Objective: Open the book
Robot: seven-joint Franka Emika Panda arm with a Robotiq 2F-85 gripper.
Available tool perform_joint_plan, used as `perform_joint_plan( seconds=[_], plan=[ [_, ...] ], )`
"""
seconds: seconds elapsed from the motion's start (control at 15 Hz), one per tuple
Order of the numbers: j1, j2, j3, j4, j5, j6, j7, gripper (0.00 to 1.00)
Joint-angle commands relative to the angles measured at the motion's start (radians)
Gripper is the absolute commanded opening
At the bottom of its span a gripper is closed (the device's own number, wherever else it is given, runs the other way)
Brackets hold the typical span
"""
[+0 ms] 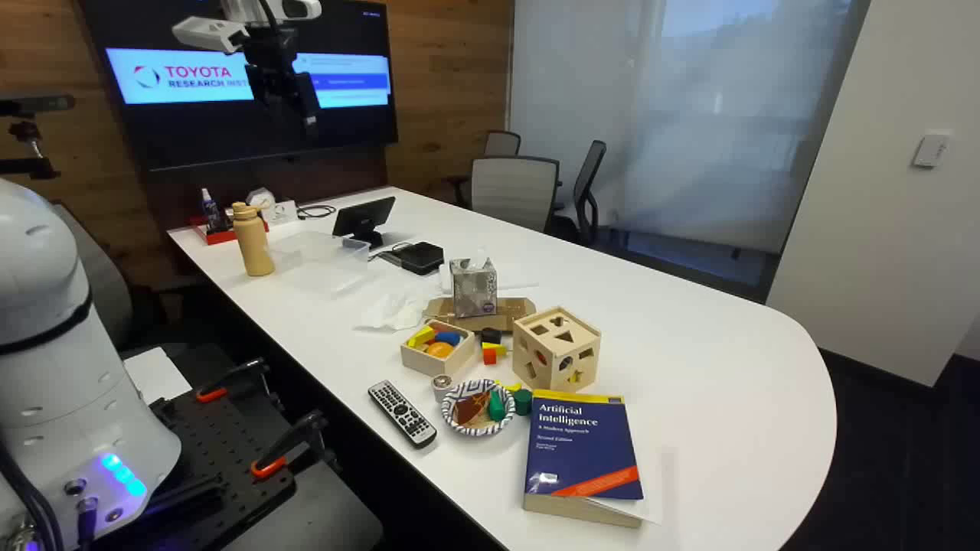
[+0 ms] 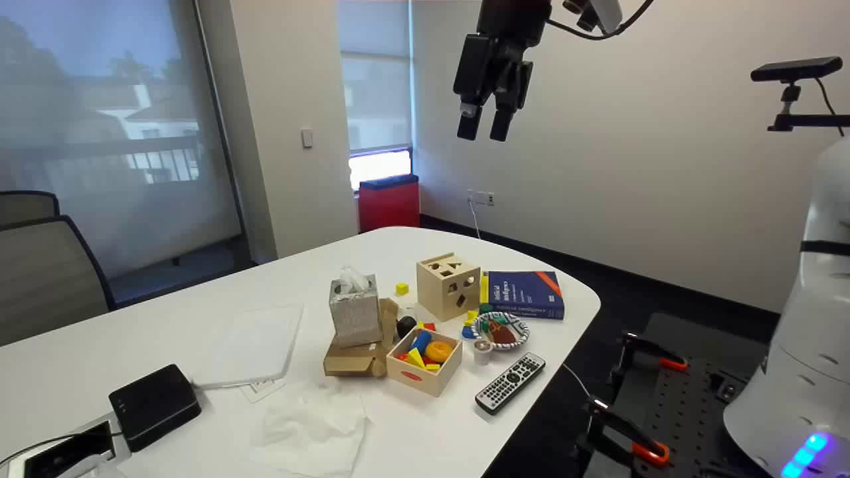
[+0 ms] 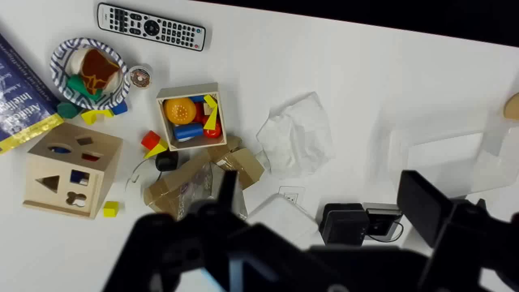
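1. The table [image 1: 735, 459] carried the book [image 1: 582, 451] near its rounded end, closed, front cover up.
2. The book looked thick and probably heavy, likely to stay put while only its cover turned. Its pages [image 1: 559, 506] would bend softly and could crease or tear under a hard pinch.
3. The cover seemed thin, springy and, judging by its shine, slippery. The best hold was likely its free long edge, opposite the spine [image 2: 528, 310], at the corner by the red band [image 1: 597, 482]; white paper [image 1: 643, 508] poked out there, page or loose sheet I could not tell.
4. That spine faced the camera in an exterior view, where I saw no page ends; the wrist view cut most of the book off at its margin.
5. The gripper [image 2: 485, 126] hung high above the table, holding nothing, its two fingers [image 3: 421, 202] spread apart, a gap the wrist view showed most plainly.
6. The wooden cube [image 2: 438, 292] stood just beside the book; whether they touched I could not tell.
7. A lone yellow block [image 2: 402, 289] appeared near the cube in the wrist view, yet not in both exterior views.
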Motion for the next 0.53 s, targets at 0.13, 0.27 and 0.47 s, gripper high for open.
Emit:
perform_joint_plan(
  seconds=[0.13,0.27,0.47],
  plan=[
    [-0.002,0.000,0.001,0.002,0.001,-0.002,-0.001,1.00],
    [-0.002,0.000,0.001,0.002,0.001,-0.002,-0.001,1.00],
    [-0.063,0.029,-0.023,0.038,-0.119,-0.037,-0.031,1.00]
  ],
)
